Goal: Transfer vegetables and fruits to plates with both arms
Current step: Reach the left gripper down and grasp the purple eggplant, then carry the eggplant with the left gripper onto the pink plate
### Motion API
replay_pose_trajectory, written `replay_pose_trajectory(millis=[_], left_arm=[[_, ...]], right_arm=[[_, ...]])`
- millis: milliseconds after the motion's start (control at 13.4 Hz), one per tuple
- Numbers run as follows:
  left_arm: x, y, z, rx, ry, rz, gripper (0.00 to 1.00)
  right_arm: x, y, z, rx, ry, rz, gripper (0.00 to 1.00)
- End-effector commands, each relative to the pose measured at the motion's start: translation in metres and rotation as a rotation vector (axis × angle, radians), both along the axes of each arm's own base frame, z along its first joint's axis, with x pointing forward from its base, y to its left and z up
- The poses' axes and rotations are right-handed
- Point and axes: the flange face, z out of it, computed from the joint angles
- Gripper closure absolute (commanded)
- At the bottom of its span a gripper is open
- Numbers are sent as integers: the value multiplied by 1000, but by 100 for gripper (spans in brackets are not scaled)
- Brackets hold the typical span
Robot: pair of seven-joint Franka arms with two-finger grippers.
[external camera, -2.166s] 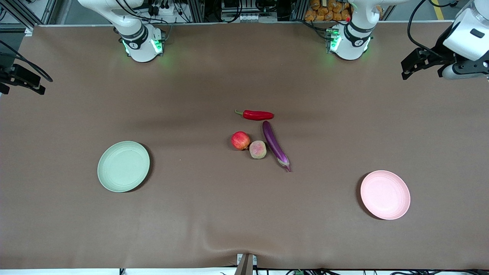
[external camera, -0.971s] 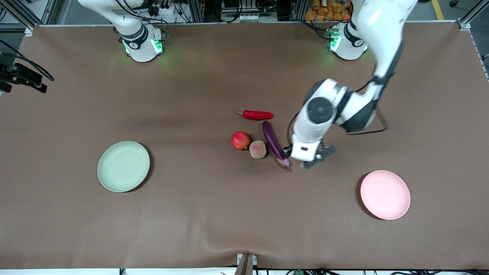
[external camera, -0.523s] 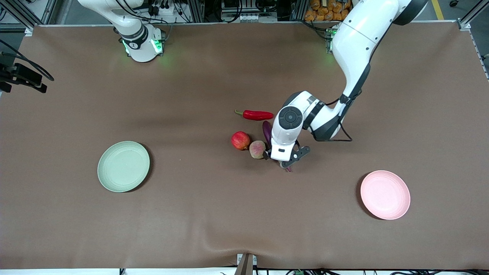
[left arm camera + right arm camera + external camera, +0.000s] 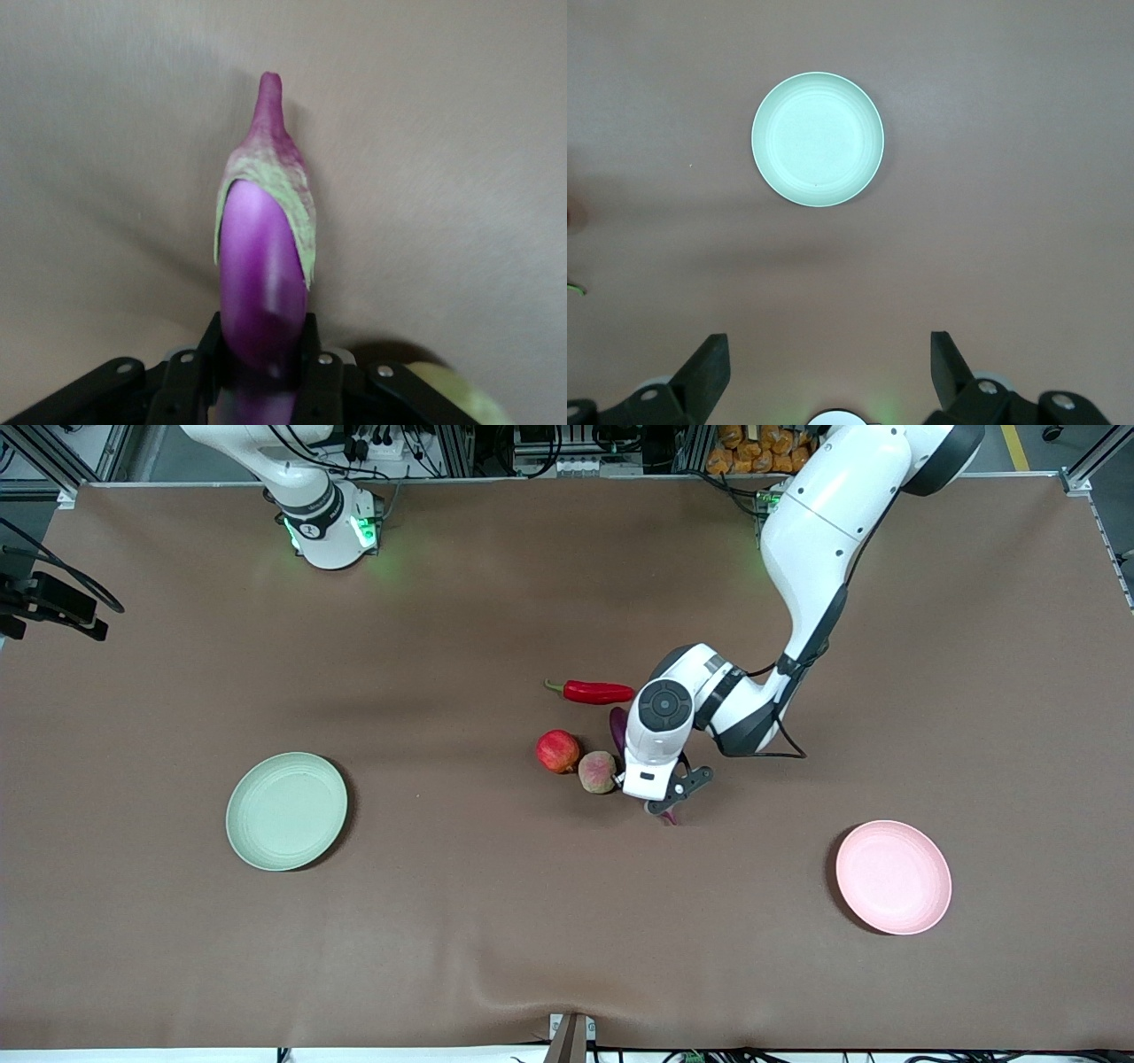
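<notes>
Front view first: our left gripper [image 4: 656, 793] has dropped onto the middle cluster and snapped down around the eggplant [image 4: 617, 726], where a second ago it was only coming in beside it with fingers spread. Left wrist view backs that up, with the purple body pinched between both fingers [image 4: 321, 372] and the green cap and stem sticking out past them. The eggplant looks to be still lying on the table, so we'd call this grip made, lift not started.

Nothing else has budged. The peach [image 4: 598, 771] sits just beside the gripper, with the apple [image 4: 558, 751] touching it toward the right arm's end. The chili pepper [image 4: 596, 691] lies farther from the front camera than those. Both the pink plate [image 4: 893, 878] and the green plate [image 4: 286, 810] are bare.

Our right gripper [image 4: 829, 376] waits high over the table with its fingers wide, looking down on the green plate.

Next is probably a carry to the pink plate, and we'd watch that nudgeable peach.
</notes>
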Motion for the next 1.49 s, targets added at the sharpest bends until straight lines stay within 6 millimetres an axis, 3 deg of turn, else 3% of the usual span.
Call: replay_pose_trajectory(millis=[0, 149, 373, 523, 672, 747, 822, 971, 1120, 1270, 1419], left_arm=[[35, 61, 80, 66, -12, -80, 100], [60, 119, 116, 86, -11, -137, 100], [98, 230, 130, 91, 6, -271, 100], [116, 290, 130, 89, 10, -323, 100], [128, 354, 115, 82, 24, -325, 100], [134, 383, 106, 75, 33, -351, 100], [140, 406, 98, 65, 32, -374, 100], [150, 417, 87, 52, 24, -402, 100], [163, 437, 69, 50, 7, -377, 100], [172, 443, 56, 44, -32, -350, 100], [174, 447, 42, 41, -34, -344, 100]], right_arm=[[-2, -3, 1, -11, 4, -3, 0], [-2, -3, 0, -9, 5, -3, 0], [-1, -9, -2, -6, 8, -14, 0], [2, -7, -6, -5, 12, -10, 0], [13, 3, -19, 11, 30, 9, 0], [22, 10, -34, 11, 54, 29, 0], [37, 22, -62, -7, 104, 56, 0], [52, 49, -66, -14, 98, 99, 0], [63, 62, -86, -17, 116, 119, 0], [80, 70, -112, -14, 113, 130, 0], [94, 108, -135, -25, 91, 182, 0]])
